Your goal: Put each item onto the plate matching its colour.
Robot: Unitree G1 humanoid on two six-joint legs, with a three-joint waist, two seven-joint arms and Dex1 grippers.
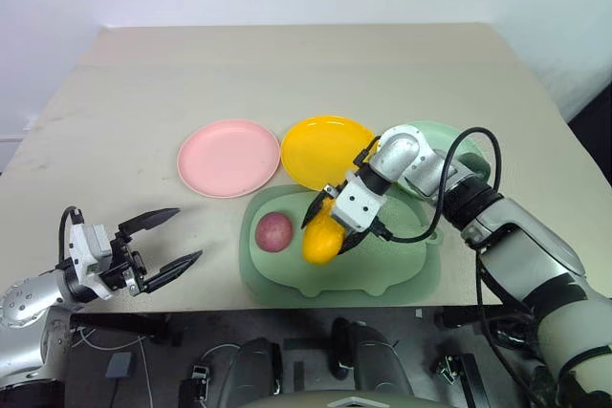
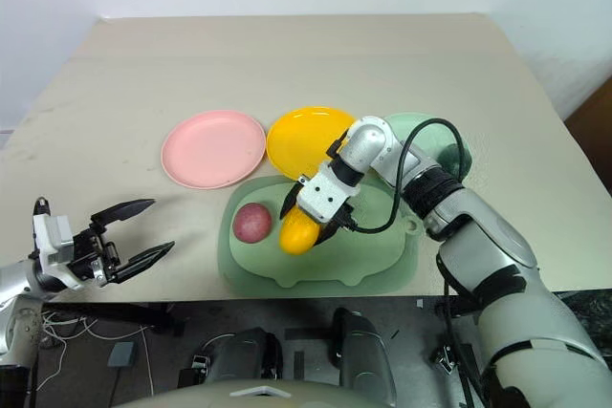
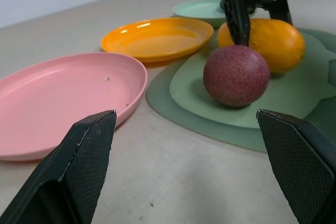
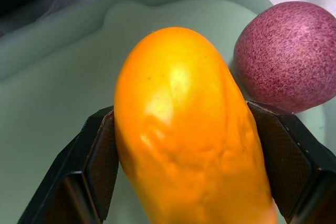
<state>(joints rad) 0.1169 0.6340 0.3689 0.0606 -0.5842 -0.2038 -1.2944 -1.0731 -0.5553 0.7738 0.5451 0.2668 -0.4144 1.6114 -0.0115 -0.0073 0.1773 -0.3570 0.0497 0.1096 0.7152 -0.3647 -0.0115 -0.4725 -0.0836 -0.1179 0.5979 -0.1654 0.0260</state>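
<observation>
Grasping step for the yellow fruit [image 1: 321, 242], judged from the layout: lying on the green mat [image 1: 402, 279] at the near edge of the desk [image 1: 143, 93], with the right gripper [image 1: 328, 222] reaching down over it. Fingers [image 4: 100, 166] of that gripper set on either side of the fruit, pads against its skin in the right wrist view, so clamped on it or very nearly so; fruit apparently not yet lifted off the mat. Just beside it, toward the robot's left, the round reddish-purple fruit [image 1: 273, 231], close enough to be nearly touching. A dark green fruit partly in sight on the mint green plate, behind the right arm.

Beyond the mat, three plates in a row: pink plate [image 1: 228, 157] to the left, yellow plate [image 1: 320, 145] in the middle with its near rim just reaching the mat, mint green plate [image 1: 449, 140] to the right, largely hidden behind the right arm.

Left gripper [image 1: 158, 246] hanging over the near left part of the desk, well apart from everything, fingers spread wide and holding nothing.

Next move, by estimate: confirm a firm hold, lift straight up to clear the purple fruit without nudging it, then carry a short way forward over the rim of the yellow plate and lower before letting go. Smooth rounded skin, so likely to slip if the hold sits too near one end. Purple fruit for the pink plate afterwards.
</observation>
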